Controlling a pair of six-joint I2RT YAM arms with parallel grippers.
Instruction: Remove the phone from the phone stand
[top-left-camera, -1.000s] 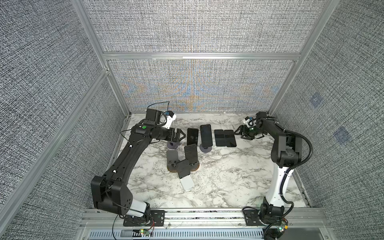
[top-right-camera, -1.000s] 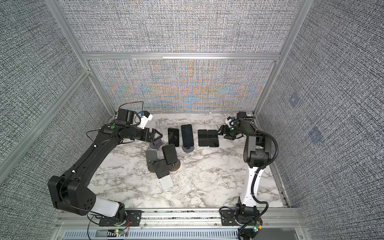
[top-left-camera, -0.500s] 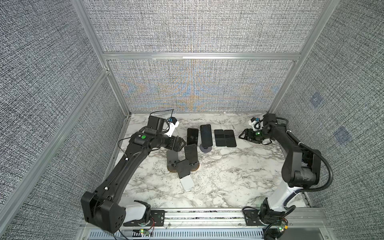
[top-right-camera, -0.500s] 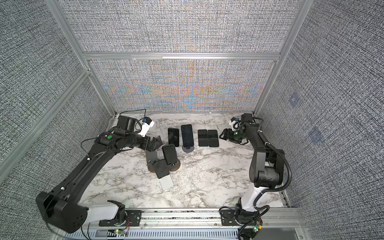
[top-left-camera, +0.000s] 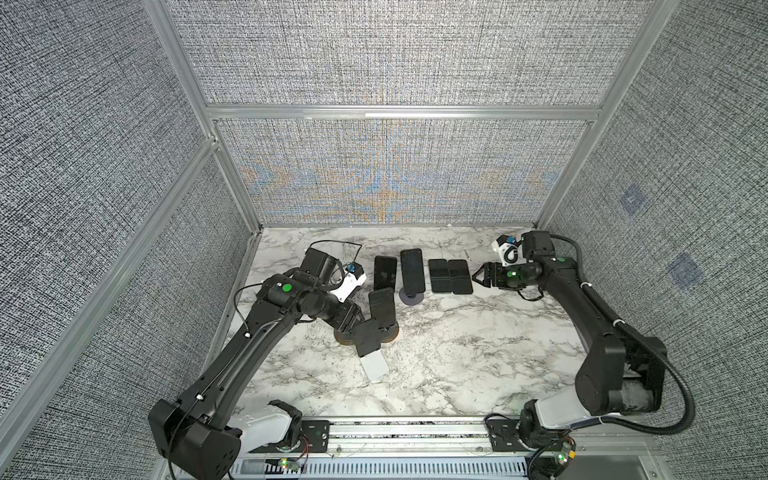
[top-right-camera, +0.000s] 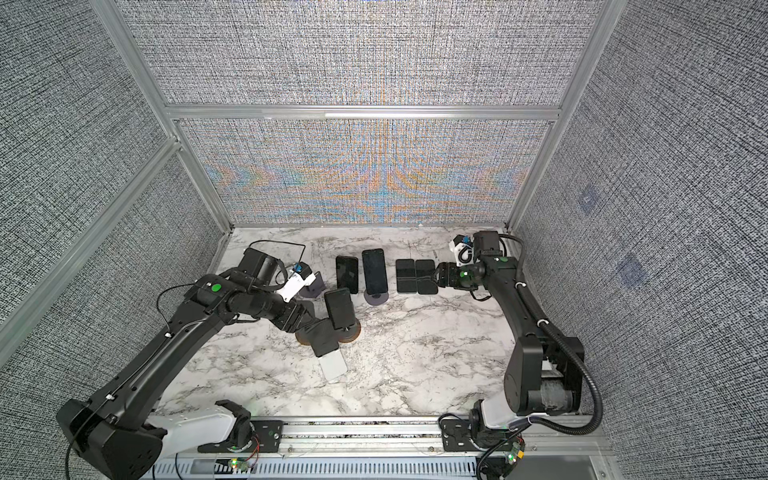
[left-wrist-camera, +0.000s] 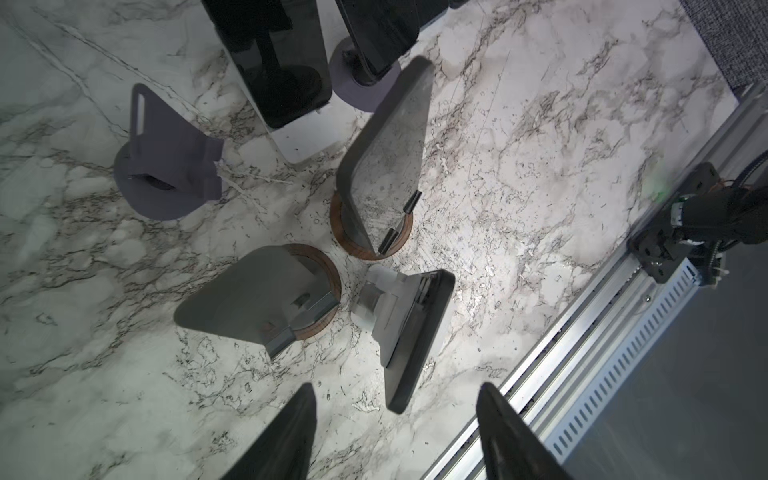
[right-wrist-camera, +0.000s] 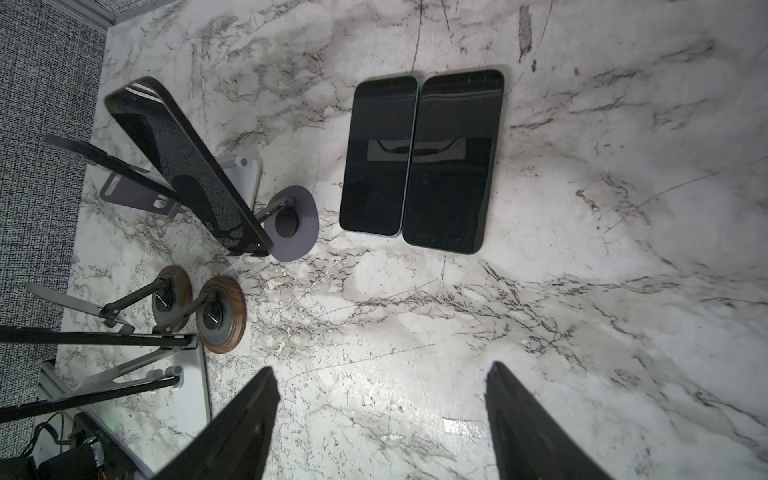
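Marble-patterned worktop (top-left-camera: 457, 353): white with grey veining, and glossy enough to show glare near the front. Fine dark scuffs and a few brown specks appear in the right wrist view. Grey woven wall panels (top-left-camera: 395, 54) in a silver metal frame (top-left-camera: 399, 112) enclose it on three sides. The back panel shimmers in blue and orange bands. Two faint darker squares (top-left-camera: 631, 199) mark the right-hand panel. A silver rail (top-left-camera: 407, 428) runs along the front edge.

Markings: each arm carries a round green dot (top-left-camera: 286, 287). Any lettering on the equipment is too small to read. All phone screens are dark.

Task item: the dark phone (top-left-camera: 368, 336) leans tilted on a white folding stand (top-left-camera: 374, 368), left of centre. Just beside it is a bare wood-based stand (left-wrist-camera: 334, 276) and a loaded wood-based stand (left-wrist-camera: 365, 255) with an upright phone (left-wrist-camera: 386, 145) on it.

The left pincer (left-wrist-camera: 395, 386) hovers close to the dark phone. Its jaws are partly apart and grip nothing.

Further back are an empty purple stand (left-wrist-camera: 166, 174) and two propped phones (top-left-camera: 412, 270) on their own stands. To their right, two flat phones (right-wrist-camera: 378, 153) lie with their long edges touching.

The right pincer (right-wrist-camera: 381, 368) sits near the flat pair over bare marble, jaws well apart and empty.
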